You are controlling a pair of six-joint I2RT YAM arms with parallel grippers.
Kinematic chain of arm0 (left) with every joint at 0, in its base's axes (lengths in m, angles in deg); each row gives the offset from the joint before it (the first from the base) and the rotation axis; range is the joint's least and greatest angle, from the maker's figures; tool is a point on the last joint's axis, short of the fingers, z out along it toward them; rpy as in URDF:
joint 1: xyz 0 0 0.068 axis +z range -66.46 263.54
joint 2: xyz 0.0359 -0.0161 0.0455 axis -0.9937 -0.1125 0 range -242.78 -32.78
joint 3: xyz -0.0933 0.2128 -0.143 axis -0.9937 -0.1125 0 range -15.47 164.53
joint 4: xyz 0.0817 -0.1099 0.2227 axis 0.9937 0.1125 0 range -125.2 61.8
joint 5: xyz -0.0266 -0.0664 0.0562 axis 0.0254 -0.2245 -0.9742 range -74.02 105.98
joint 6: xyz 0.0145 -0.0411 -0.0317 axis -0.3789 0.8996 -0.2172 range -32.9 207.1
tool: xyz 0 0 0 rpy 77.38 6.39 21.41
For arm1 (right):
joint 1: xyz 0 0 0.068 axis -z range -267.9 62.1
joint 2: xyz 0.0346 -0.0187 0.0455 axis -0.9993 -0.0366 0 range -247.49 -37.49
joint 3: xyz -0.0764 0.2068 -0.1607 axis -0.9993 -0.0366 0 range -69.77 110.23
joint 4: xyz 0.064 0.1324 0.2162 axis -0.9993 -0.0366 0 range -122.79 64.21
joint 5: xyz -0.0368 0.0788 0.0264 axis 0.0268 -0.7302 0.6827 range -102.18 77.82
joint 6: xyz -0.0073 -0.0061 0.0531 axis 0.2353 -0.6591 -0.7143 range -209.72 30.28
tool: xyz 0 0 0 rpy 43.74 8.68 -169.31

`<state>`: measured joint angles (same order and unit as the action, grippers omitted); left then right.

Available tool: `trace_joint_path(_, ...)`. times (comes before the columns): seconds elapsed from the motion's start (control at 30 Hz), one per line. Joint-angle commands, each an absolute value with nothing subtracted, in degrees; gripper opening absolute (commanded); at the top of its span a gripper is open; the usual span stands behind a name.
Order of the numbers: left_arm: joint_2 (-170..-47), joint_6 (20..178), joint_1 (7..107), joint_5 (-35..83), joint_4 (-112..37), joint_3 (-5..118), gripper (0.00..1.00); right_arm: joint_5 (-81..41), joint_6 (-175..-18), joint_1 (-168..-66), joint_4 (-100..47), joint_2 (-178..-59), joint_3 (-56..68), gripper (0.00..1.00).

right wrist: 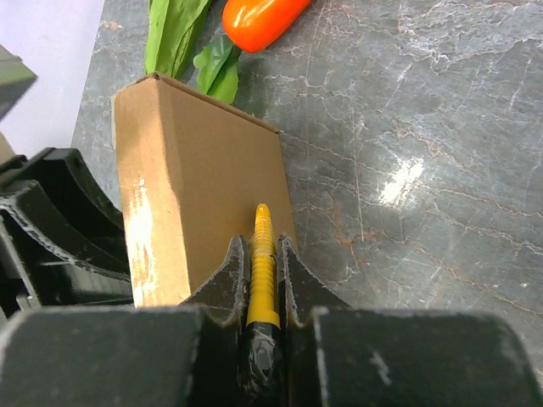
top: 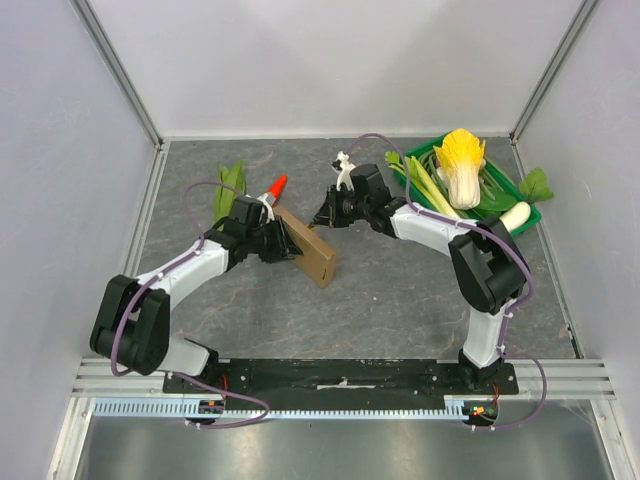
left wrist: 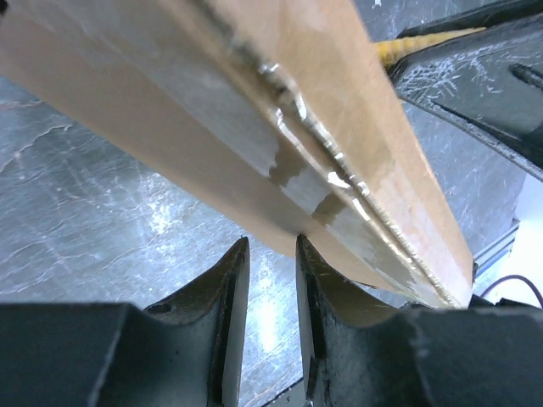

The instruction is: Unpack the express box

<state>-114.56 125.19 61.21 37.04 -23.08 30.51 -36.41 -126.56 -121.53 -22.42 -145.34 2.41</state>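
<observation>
Here we find the express box [top: 312, 252] on edge on the table [top: 420, 300], its long axis diagonal between the arms. Our left gripper [left wrist: 271, 244], slightly parted and empty, sits at its taped seam. Our right gripper [right wrist: 261, 243] clamps a yellow tool [right wrist: 262, 280] aimed at its face.

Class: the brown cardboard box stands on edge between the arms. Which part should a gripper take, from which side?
Probably the upper edge of the express box, from above, jaws across its thin width on the two broad faces. It stands on a narrow edge with both faces roughly upright; the left gripper crowds one side, the right gripper, shut on a yellow tool, the other.
</observation>
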Motion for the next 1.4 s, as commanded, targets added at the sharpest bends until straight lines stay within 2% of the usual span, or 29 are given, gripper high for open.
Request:
trace_joint_path(0.0,-109.6,124.9,61.0,29.1,-20.4,30.9,0.35,-38.2,-125.6,-122.6,-22.5,-143.2,4.5,0.0)
trace_joint_path(0.53,-95.7,118.7,61.5,8.8,-11.5,38.2,0.37,-35.7,-123.0,-123.7,-25.6,-140.6,5.0,0.0)
trace_joint_path(0.73,-97.2,117.3,63.4,6.6,-10.9,42.3,0.45,-34.8,-122.2,-124.1,-25.6,-139.4,5.5,0.0)
trace_joint_path(0.87,-103.2,117.6,66.9,12.3,-10.0,45.4,0.56,-33.5,-120.8,-124.6,-28.4,-138.3,6.2,0.0)
trace_joint_path(1.0,-110.6,117.7,70.8,21.6,-9.8,48.2,0.6,-32.1,-120.0,-124.7,-29.4,-137.6,6.5,0.0)
trace_joint_path(1.23,-120.1,116.5,73.6,39.7,-10.8,50.0,0.63,-30.5,-119.3,-125.3,-30.1,-136.6,6.4,0.0)
trace_joint_path(1.37,-121.5,116.9,73.7,43.5,-11.8,49.0,0.63,-29.1,-118.9,-125.6,-30.6,-135.9,6.4,0.0)
